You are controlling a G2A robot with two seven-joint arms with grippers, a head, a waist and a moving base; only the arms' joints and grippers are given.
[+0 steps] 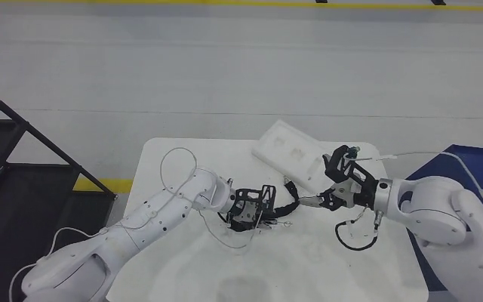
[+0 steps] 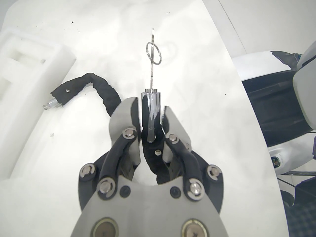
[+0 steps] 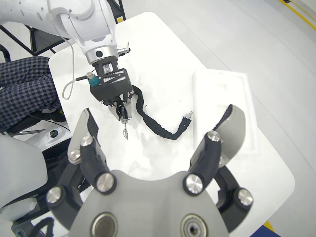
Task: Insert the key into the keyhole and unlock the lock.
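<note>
Left gripper is partly open around chrome lock barrel, centre of top view; judged slick, rigid. Thin key best pinched at ringed head. Right gripper held apart.

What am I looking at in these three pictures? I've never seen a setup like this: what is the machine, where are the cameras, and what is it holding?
This is a two-armed robot working at a white table. One picture looks down from above the arms. The other two come from a camera on each wrist, looking along that arm's tool. The left tool is partly open around a shiny lock cylinder, with a key and its ring sticking out of the end. A black cable runs from the lock across the table, and its metal tip lies free beside a white foam tray. The right tool is open and empty, above the table.
</note>
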